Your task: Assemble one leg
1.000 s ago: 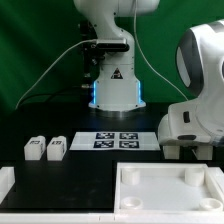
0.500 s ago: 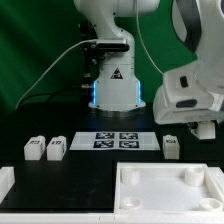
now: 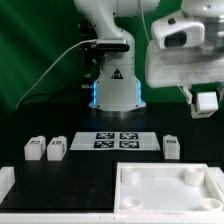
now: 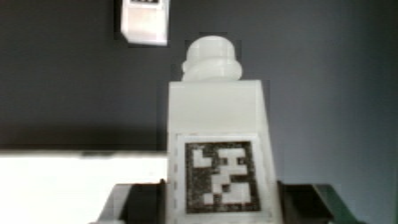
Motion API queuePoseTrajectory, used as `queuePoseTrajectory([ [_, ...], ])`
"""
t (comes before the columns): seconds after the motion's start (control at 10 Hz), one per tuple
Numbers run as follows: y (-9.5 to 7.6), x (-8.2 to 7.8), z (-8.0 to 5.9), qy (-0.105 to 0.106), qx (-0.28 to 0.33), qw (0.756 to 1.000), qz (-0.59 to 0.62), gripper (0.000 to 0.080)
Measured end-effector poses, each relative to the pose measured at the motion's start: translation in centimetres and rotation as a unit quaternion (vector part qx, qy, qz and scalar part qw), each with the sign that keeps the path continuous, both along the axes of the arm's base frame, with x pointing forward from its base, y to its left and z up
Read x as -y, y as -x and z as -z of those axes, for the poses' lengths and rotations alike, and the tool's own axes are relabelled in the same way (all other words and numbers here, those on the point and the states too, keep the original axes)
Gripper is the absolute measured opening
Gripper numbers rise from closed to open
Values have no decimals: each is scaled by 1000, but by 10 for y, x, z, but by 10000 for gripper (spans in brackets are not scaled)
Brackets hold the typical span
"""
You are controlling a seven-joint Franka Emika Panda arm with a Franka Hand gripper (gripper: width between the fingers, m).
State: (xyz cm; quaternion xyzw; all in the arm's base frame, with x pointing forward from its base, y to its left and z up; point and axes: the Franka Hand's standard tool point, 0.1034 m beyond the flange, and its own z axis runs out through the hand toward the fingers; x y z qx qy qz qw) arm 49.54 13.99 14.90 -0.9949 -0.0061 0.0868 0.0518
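My gripper hangs high at the exterior view's right, shut on one white leg and holding it well above the table. In the wrist view the held leg stands between the dark fingers, tag facing the camera and round peg pointing away; the gripper clamps its lower end. A second leg lies on the black table below, and also shows in the wrist view. Two more legs lie side by side at the left.
The large white square top lies at the front right with raised corner bosses. The marker board lies flat in the middle. The robot base stands behind it. A white block sits at the front left edge.
The gripper has risen from table height at the right to high above it, carrying the leg up. The leg lying on the table below has come into view.
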Motion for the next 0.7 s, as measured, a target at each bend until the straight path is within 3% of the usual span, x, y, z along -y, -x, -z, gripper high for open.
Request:
queuePoseTrajectory([
  [0.2, 6, 1, 7, -1, 70, 998, 4, 291],
  [0.3, -11, 11, 16, -7, 124, 992, -23, 291],
  [0.4, -36, 33, 11, -6, 152, 988, -37, 291],
  [0.5, -67, 49, -4, -5, 217, 975, -42, 291],
  [0.6, -87, 58, -7, -5, 259, 965, -45, 291],
  [0.7, -101, 55, -9, -4, 283, 958, -46, 291],
])
